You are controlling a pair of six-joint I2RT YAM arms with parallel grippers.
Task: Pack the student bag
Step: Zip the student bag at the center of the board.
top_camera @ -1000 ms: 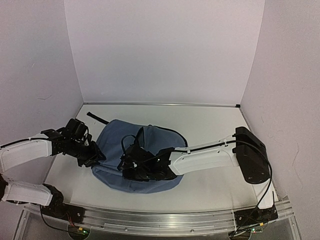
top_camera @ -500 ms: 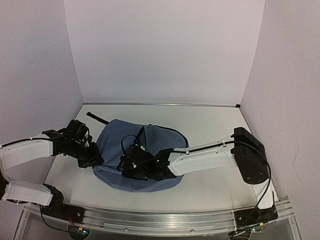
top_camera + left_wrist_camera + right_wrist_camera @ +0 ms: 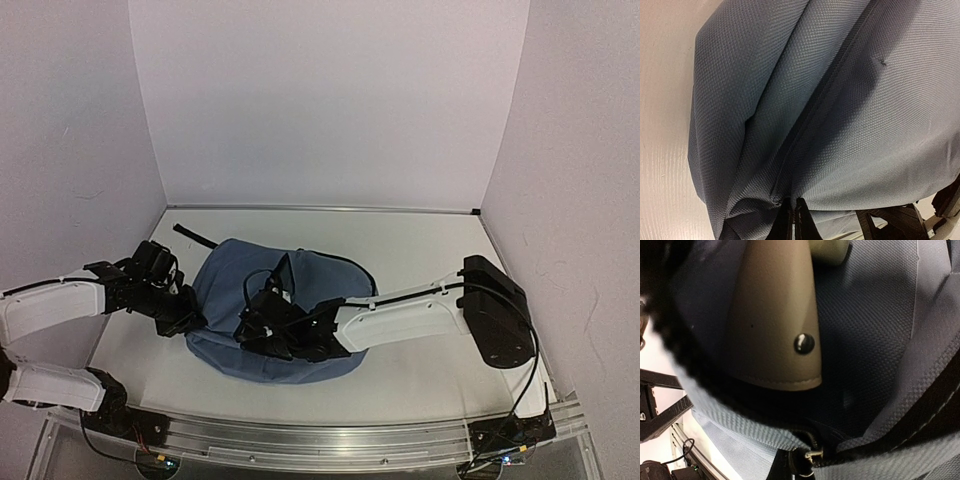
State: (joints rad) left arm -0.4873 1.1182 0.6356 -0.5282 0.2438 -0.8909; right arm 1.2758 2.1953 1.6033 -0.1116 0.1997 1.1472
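The student bag [image 3: 225, 285] lies flat in the middle of the desk [image 3: 420, 240], its rounded end toward the arms and a thin black strap [image 3: 195, 237] trailing off its far left corner.

Inside it, only the right wrist camera looks through the opening. A tan, leather-like piece [image 3: 772, 315] with a stitched edge and a dark metal snap stud [image 3: 804, 343] rests against the blue lining, and a pale cream thing [image 3: 830, 247] shows just past it at the top edge; what either one is cannot be told. From above the bag's mouth shows only as a dark slit beside the right arm.

The left hand [image 3: 792, 222] is at the bag's left edge, fingers pressed together and pinching a fold of the outer fabric beside a seam — its own camera shows little but weave and a strip of desk. The right hand [image 3: 790, 467] sits on top of the bag near its middle, fingers pressed together at the zip edge, a small metal zip pull [image 3: 812, 454] right at their tips.
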